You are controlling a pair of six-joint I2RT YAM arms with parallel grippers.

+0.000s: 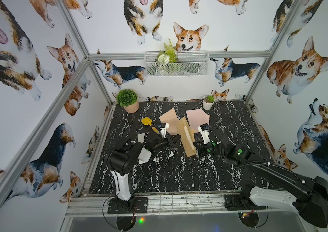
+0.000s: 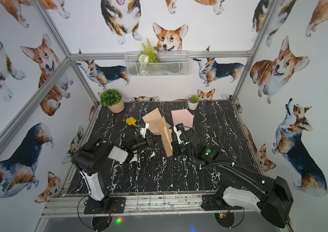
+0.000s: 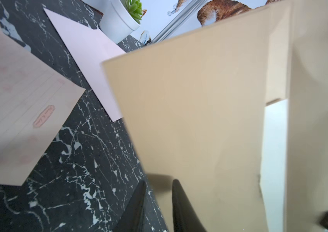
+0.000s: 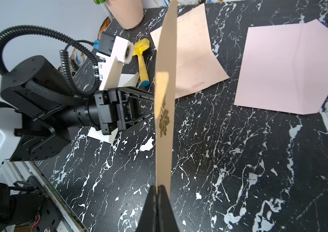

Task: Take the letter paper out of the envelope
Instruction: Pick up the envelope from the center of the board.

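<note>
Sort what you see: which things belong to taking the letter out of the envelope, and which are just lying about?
In use: tan envelope, right end effector pinching it, left end effector at its side.
Lying about: lined pink sheet, pink envelope, yellow toy mallet, bushy plant, small succulent, wire basket.

No legible text. Oval stamp (image 3: 44, 116) on lined peach sheet (image 3: 8, 124) beside tan envelope (image 3: 189, 120): lettering too blurred. Gold leaf emblem (image 4: 164, 120) on the envelope, wordless.

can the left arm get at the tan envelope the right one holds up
Probably yes: the left gripper sits beside the tan envelope, nothing between; the right gripper pinches only its edge.
</note>
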